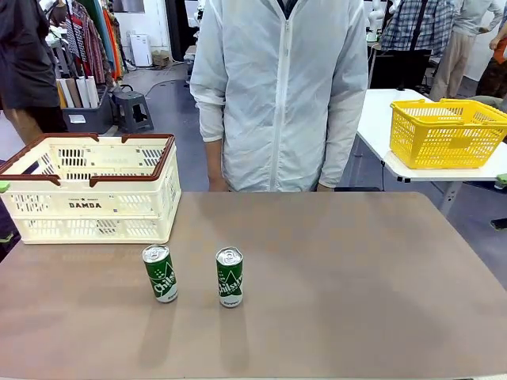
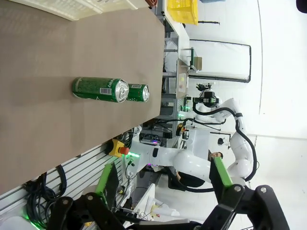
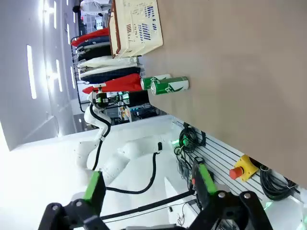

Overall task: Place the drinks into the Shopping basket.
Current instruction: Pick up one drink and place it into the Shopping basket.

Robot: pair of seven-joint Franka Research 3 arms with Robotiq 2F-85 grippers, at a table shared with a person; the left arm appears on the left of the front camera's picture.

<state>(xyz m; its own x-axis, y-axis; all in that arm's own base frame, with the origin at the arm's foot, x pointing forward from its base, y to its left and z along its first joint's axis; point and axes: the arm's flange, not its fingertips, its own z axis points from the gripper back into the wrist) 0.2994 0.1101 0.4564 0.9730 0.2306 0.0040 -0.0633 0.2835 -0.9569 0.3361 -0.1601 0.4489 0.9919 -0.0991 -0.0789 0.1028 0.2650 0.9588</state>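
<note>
Two green drinks with silver tops stand upright on the brown table, one [image 1: 160, 274] left of the other [image 1: 230, 277], a short gap between them. The cream Shopping basket [image 1: 119, 207] with a dark brown rim sits behind them at the table's back left. In the left wrist view the drinks [image 2: 100, 89] [image 2: 139, 93] lie far ahead, and my left gripper [image 2: 163, 179] hangs open off the table's near side, holding nothing. My right gripper [image 3: 148, 184] is open too, also well back from the drinks [image 3: 170, 86] and the basket [image 3: 139, 24].
A person in a white jacket [image 1: 281, 95] stands at the far edge of the table [image 1: 372, 269]. A yellow mesh basket [image 1: 445, 133] rests on a separate white table at the back right. Cables and a red stop button [image 3: 235, 172] line the robot's side.
</note>
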